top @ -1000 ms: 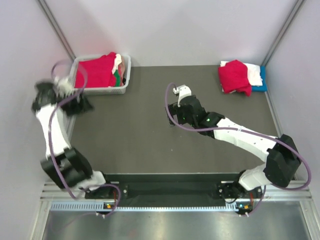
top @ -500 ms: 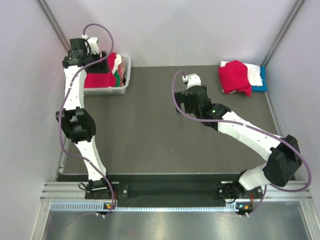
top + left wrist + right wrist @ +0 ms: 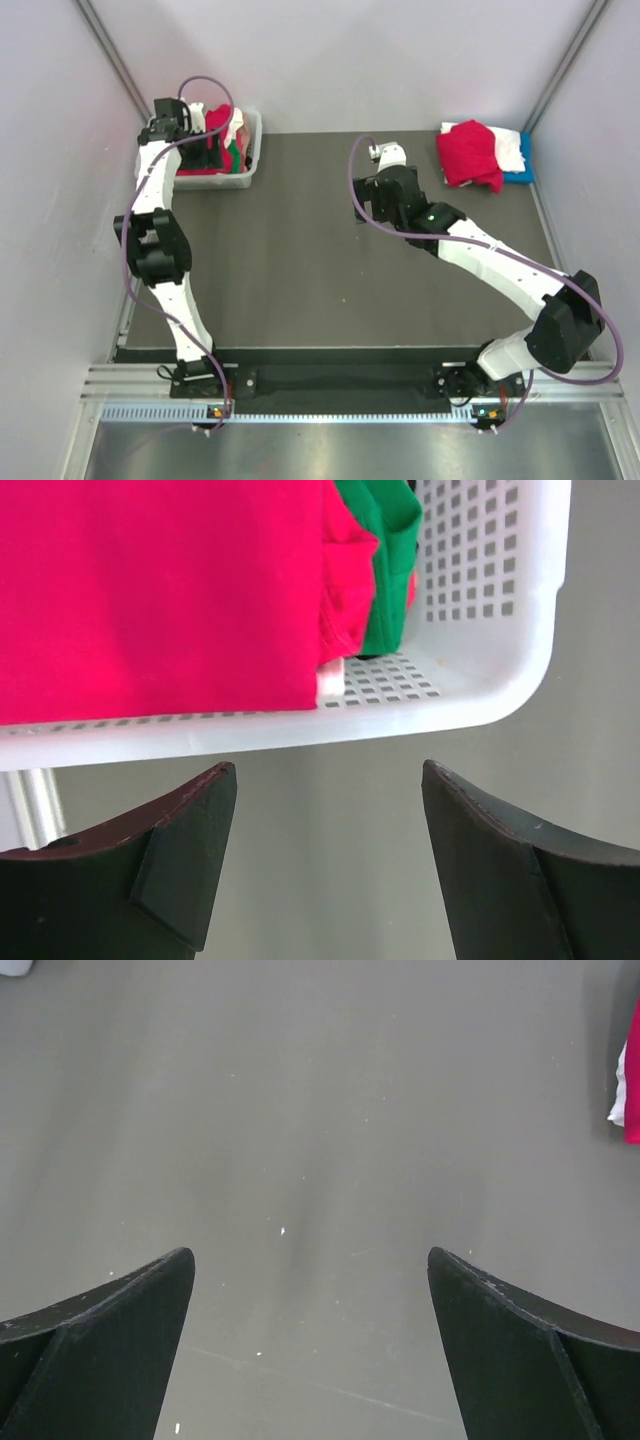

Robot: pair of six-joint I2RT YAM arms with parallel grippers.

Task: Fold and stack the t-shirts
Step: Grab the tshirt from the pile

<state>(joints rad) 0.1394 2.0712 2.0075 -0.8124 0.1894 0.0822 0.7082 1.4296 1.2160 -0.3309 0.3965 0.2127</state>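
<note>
Wrist views: both arms' fingers (image 3: 180, 860) spread wide, empty.

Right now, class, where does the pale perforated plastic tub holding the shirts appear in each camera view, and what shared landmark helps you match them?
Top external: the pale perforated plastic tub sits at upper left, at the table's far left corner.
Left wrist: its rim and wall cross the upper half, beyond the open left fingers.
Right wrist: only a corner of it shows, at the top left edge.
Shared landmark: the bright red t-shirt lying inside the tub.
</note>
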